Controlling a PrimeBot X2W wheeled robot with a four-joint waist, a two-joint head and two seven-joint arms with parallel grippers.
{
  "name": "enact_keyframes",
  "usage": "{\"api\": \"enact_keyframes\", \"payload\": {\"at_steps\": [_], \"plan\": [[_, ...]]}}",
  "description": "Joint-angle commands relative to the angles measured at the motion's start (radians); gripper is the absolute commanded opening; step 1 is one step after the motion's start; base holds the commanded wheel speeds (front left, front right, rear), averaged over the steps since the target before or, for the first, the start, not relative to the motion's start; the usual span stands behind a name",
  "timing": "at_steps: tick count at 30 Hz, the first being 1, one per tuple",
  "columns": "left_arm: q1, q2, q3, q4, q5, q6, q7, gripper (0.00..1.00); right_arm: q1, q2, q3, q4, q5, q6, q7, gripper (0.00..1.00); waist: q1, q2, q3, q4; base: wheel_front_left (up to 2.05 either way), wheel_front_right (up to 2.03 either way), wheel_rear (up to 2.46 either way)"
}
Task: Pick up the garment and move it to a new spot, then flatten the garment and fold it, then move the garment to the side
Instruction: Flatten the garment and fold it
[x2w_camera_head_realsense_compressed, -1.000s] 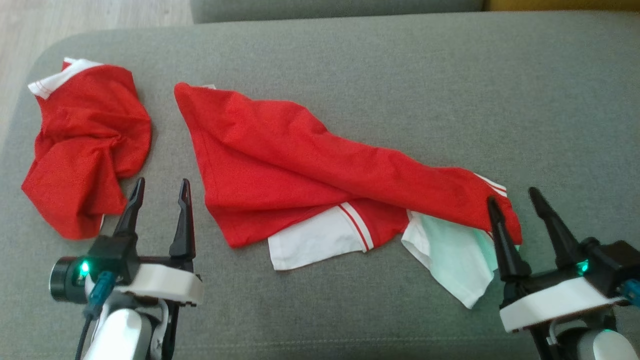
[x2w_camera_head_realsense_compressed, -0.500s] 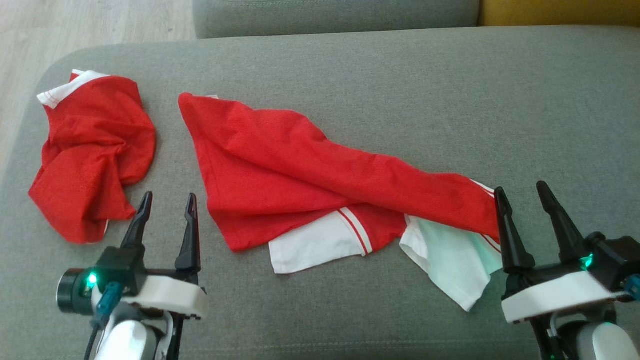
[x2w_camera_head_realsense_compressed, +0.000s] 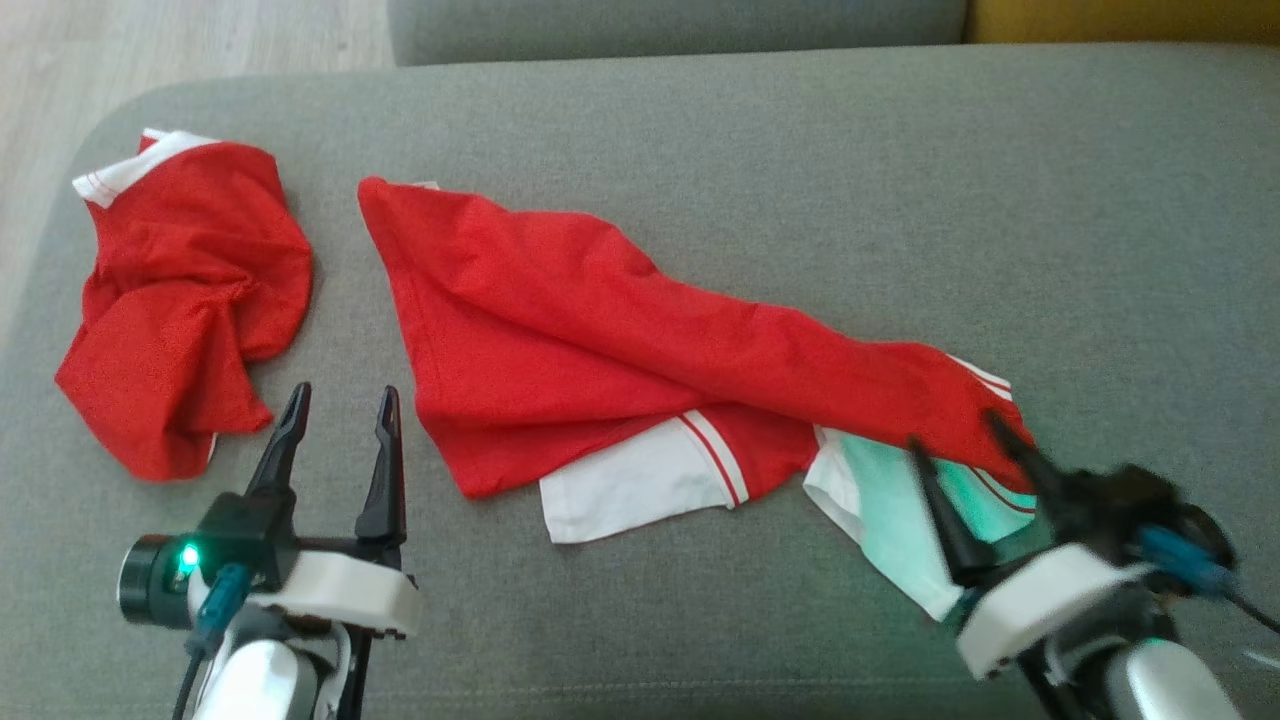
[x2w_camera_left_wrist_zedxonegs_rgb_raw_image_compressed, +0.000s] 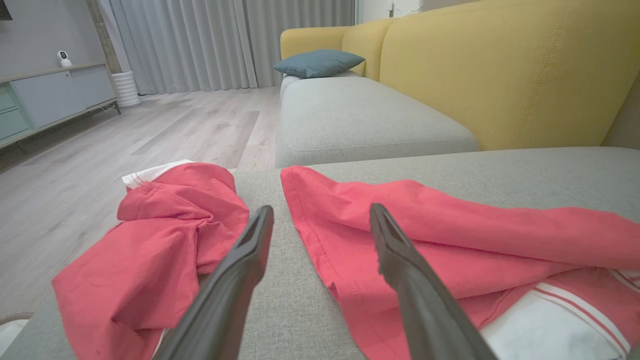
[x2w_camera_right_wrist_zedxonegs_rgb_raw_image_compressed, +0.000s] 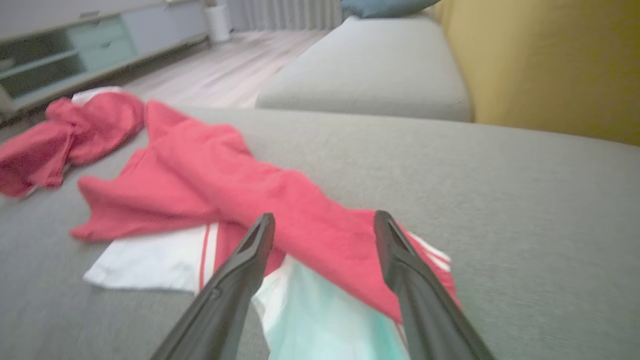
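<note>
A red garment (x2w_camera_head_realsense_compressed: 600, 330) with white sleeves and a pale mint lining lies twisted diagonally across the grey sofa cushion (x2w_camera_head_realsense_compressed: 800, 150). Its white and mint end points to the lower right. My right gripper (x2w_camera_head_realsense_compressed: 953, 430) hovers open over that end, its fingers straddling the red edge. In the right wrist view the right gripper (x2w_camera_right_wrist_zedxonegs_rgb_raw_image_compressed: 324, 215) frames the red fabric (x2w_camera_right_wrist_zedxonegs_rgb_raw_image_compressed: 210, 175) above the mint patch. My left gripper (x2w_camera_head_realsense_compressed: 343, 392) stands open on bare cushion, just left of the garment's lower-left corner. In the left wrist view the left gripper (x2w_camera_left_wrist_zedxonegs_rgb_raw_image_compressed: 321, 207) has the garment's hem (x2w_camera_left_wrist_zedxonegs_rgb_raw_image_compressed: 425, 235) beside its right finger.
A second, crumpled red garment (x2w_camera_head_realsense_compressed: 185, 300) lies at the cushion's left end, near the left gripper, and shows as a crumpled red heap (x2w_camera_left_wrist_zedxonegs_rgb_raw_image_compressed: 165, 235) in the left wrist view. Beyond are another grey seat (x2w_camera_left_wrist_zedxonegs_rgb_raw_image_compressed: 360, 115), a yellow backrest (x2w_camera_left_wrist_zedxonegs_rgb_raw_image_compressed: 500, 65), a blue pillow (x2w_camera_left_wrist_zedxonegs_rgb_raw_image_compressed: 317, 62) and wood floor (x2w_camera_left_wrist_zedxonegs_rgb_raw_image_compressed: 150, 130).
My right gripper has swung left and tilted over the garment's white and mint end. The left gripper has barely moved. The garments lie as before.
</note>
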Motion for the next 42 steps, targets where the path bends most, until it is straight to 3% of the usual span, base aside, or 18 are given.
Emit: {"api": "enact_keyframes", "payload": {"at_steps": [1, 6, 14, 15, 16, 17, 18, 29, 36, 37, 38, 39, 42], "plan": [[-0.048, 0.017, 0.029, -0.035, 0.005, 0.011, -0.005, 1.00, -0.060, -0.033, 0.048, -0.020, -0.009, -0.001, 0.013, 1.00, 0.0000, -0.0001, 0.010, 0.002, 0.00, 0.00, 0.00], [-0.077, 0.014, 0.021, -0.037, 0.007, 0.007, -0.005, 1.00, -0.152, -0.118, 0.183, 0.079, -0.011, -0.001, 0.076, 1.00, 0.0000, -0.0001, 0.049, 0.016, 0.00, 0.00, 0.00], [-0.118, -0.002, 0.012, -0.025, 0.008, 0.001, -0.007, 1.00, -0.288, -0.159, 0.281, 0.235, -0.029, -0.001, 0.094, 1.00, 0.0000, -0.0001, 0.091, 0.040, 0.00, 0.00, 0.00], [-0.121, -0.003, 0.012, -0.023, 0.007, 0.001, -0.007, 1.00, -0.299, -0.159, 0.288, 0.257, -0.028, -0.001, 0.100, 0.89, 0.0000, -0.0001, 0.093, 0.042, 0.00, 0.00, 0.00], [-0.122, -0.005, 0.012, -0.022, 0.007, 0.001, -0.007, 1.00, -0.309, -0.156, 0.290, 0.274, -0.023, -0.001, 0.098, 0.66, 0.0000, -0.0001, 0.094, 0.044, 0.00, 0.00, 0.00], [-0.124, -0.006, 0.012, -0.020, 0.007, 0.001, -0.007, 1.00, -0.320, -0.154, 0.290, 0.288, -0.018, -0.001, 0.092, 0.19, 0.0000, -0.0001, 0.096, 0.046, 0.00, 0.00, 0.00], [-0.125, -0.007, 0.013, -0.019, 0.007, 0.000, -0.007, 1.00, -0.330, -0.152, 0.289, 0.299, -0.012, -0.001, 0.083, 0.00, 0.0000, -0.0001, 0.097, 0.047, 0.00, 0.00, 0.00], [-0.144, -0.021, 0.016, -0.027, 0.018, -0.007, -0.008, 1.00, -0.455, -0.127, 0.170, 0.356, 0.089, -0.001, -0.025, 0.00, 0.0000, -0.0001, 0.122, 0.066, 0.00, 0.00, 0.00], [-0.179, -0.035, 0.010, -0.024, 0.027, -0.023, -0.008, 1.00, -0.578, -0.137, 0.151, 0.478, 0.154, -0.001, -0.071, 0.00, 0.0000, -0.0001, 0.163, 0.089, 0.00, 0.00, 0.00], [-0.183, -0.037, 0.009, -0.023, 0.029, -0.026, -0.008, 1.00, -0.594, -0.141, 0.153, 0.501, 0.160, -0.001, -0.083, 0.16, 0.0000, -0.0001, 0.167, 0.091, 0.00, 0.00, 0.00], [-0.186, -0.040, 0.008, -0.022, 0.031, -0.027, -0.008, 1.00, -0.606, -0.139, 0.152, 0.525, 0.173, -0.001, -0.097, 0.71, 0.0000, -0.0001, 0.171, 0.092, 0.00, 0.00, 0.00], [-0.189, -0.042, 0.008, -0.021, 0.032, -0.029, -0.008, 1.00, -0.618, -0.134, 0.149, 0.546, 0.189, -0.001, -0.116, 1.00, 0.0000, -0.0001, 0.173, 0.092, 0.00, 0.00, 0.00], [-0.192, -0.047, 0.012, -0.019, 0.036, -0.031, -0.008, 1.00, -0.639, -0.122, 0.141, 0.598, 0.213, -0.001, -0.188, 1.00, 0.0000, -0.0001, 0.177, 0.089, 0.00, 0.00, 0.00]]}}
